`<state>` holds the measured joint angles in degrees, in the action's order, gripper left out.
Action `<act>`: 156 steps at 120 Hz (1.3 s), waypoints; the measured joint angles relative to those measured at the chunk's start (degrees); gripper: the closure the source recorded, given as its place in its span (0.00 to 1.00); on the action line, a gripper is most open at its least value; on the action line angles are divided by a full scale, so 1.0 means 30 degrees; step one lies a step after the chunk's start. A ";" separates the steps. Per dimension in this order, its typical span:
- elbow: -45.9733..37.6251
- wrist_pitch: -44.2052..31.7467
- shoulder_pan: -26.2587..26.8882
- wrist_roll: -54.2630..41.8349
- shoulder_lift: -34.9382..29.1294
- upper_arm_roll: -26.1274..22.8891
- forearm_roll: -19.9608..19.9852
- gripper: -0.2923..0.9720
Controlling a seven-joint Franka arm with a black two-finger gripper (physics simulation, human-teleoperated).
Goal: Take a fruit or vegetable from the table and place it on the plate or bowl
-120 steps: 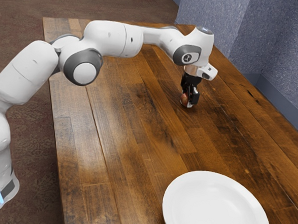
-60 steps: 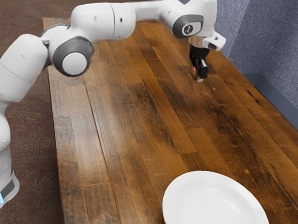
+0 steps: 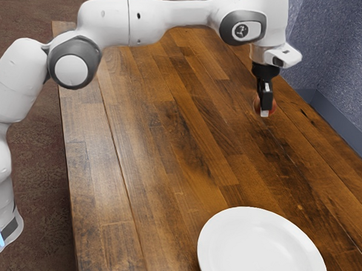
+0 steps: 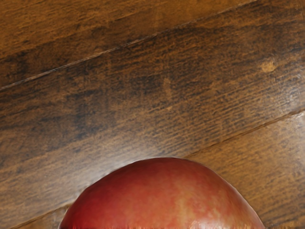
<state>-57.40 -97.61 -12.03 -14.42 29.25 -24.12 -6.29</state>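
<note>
Exterior view: Franka arm (image 3: 150, 18) comes in from the exterior view's left and stretches across the far part of the wooden table (image 3: 159, 173). Wrist points straight down near the table's edge on the exterior view's right, close to the blue-grey wall (image 3: 340, 36). Gripper (image 3: 264, 110) is seen edge-on, one black finger in front of the other. Jaws are part-closed, clamped on a small red apple (image 3: 272, 109) from two sides. The near finger covers the fruit's middle, and red shows on both sides of it. Apple sits at the fingertips; looks clear of the boards, but the gap under it is hard to read from this angle. White plate (image 3: 259, 243) is at the near end of the table, bottom of frame, with nothing on it and well apart from the gripper and apple. Brown floor (image 3: 41, 240) runs along the table on the exterior view's left.

Wrist view: apple (image 4: 162, 195) is directly under the hand as a rounded red dome with faint yellowish streaks, glossy. Beyond it are dark table planks (image 4: 143, 86) with seams running diagonally, and a small pale knot (image 4: 268, 67) off to one side of the fruit. Plate not seen from here.
</note>
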 joint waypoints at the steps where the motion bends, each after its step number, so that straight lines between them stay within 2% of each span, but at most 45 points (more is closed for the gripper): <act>1: -0.0029 0.0024 0.0071 -0.0013 -0.0002 -0.0019 -0.0013 0.48; 41: -0.1944 0.0399 0.3994 -0.0387 -0.0726 -0.0406 -0.0111 0.48; 60: -0.3451 -0.0111 0.4997 -0.0449 -0.0673 -0.0900 0.0010 0.48; 80: -0.3723 -0.0651 0.6500 -0.0429 -0.0569 -0.1008 0.0018 0.48; 134: -0.4251 -0.1334 0.8218 -0.0218 -0.0387 -0.1012 -0.0061 0.48; 156: -0.4253 -0.1382 0.8414 -0.0128 -0.0364 -0.1011 0.0095 0.31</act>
<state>-70.16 -101.75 13.21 -14.81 28.16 -27.15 -6.00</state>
